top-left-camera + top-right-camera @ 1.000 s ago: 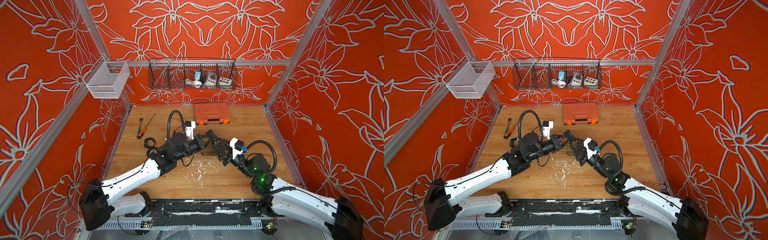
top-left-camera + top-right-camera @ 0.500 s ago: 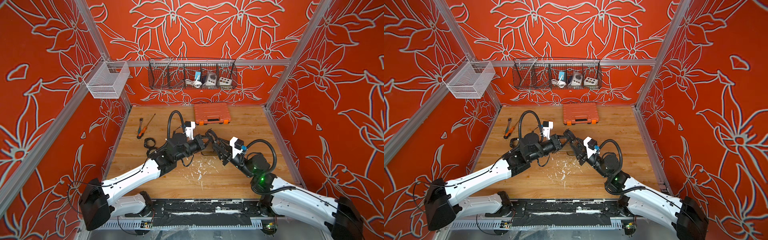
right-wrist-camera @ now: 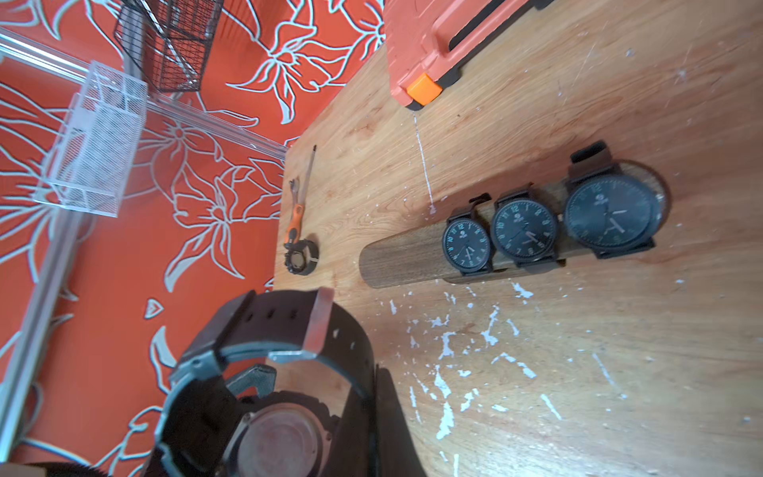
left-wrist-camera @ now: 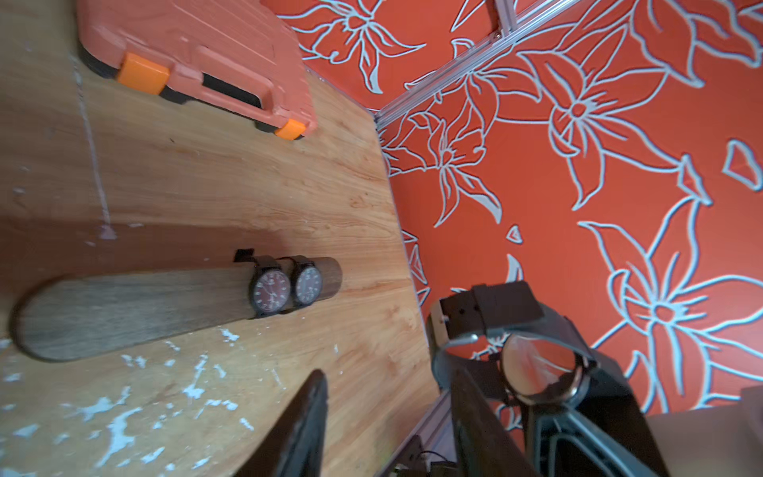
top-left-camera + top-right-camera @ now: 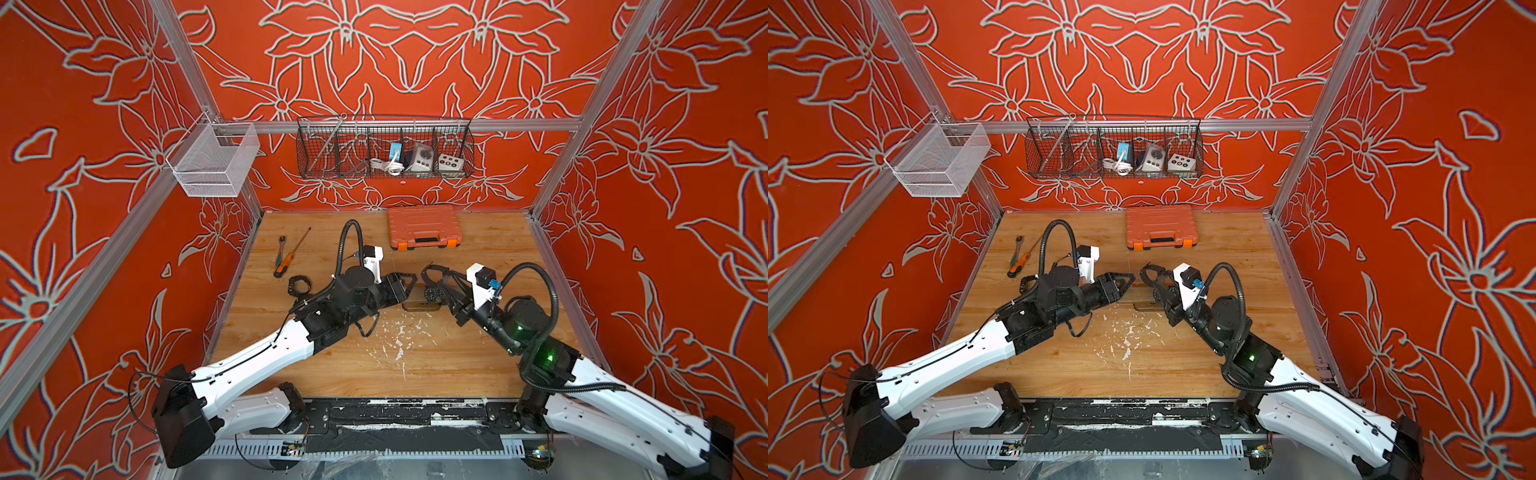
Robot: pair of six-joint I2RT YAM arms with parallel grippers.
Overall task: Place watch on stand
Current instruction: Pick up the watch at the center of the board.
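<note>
The stand [image 4: 136, 307] is a dark wooden bar lying on the table; three black watches [image 3: 524, 231] sit around it. In both top views the two grippers mostly hide the stand [image 5: 419, 308]. My right gripper [image 3: 373, 413] is shut on the strap of a black watch [image 3: 272, 437] and holds it in the air near the bar's free end, strap looped. That watch [image 4: 536, 371] hangs just beside my left gripper [image 4: 388, 371], which is open with nothing between its fingers. From above, the left gripper [image 5: 409, 280] and the right gripper [image 5: 440, 284] face each other over the stand.
Another black watch [image 5: 299, 285] lies on the table to the left, beside a screwdriver [image 5: 291, 253] and a small wrench. An orange tool case [image 5: 424, 226] lies at the back. A wire basket [image 5: 384, 147] and a white mesh basket [image 5: 212, 162] hang on the walls.
My left gripper has opened and let go of the watch. The right gripper closed a little on the strap and now carries the watch alone. Both arms have barely shifted.
</note>
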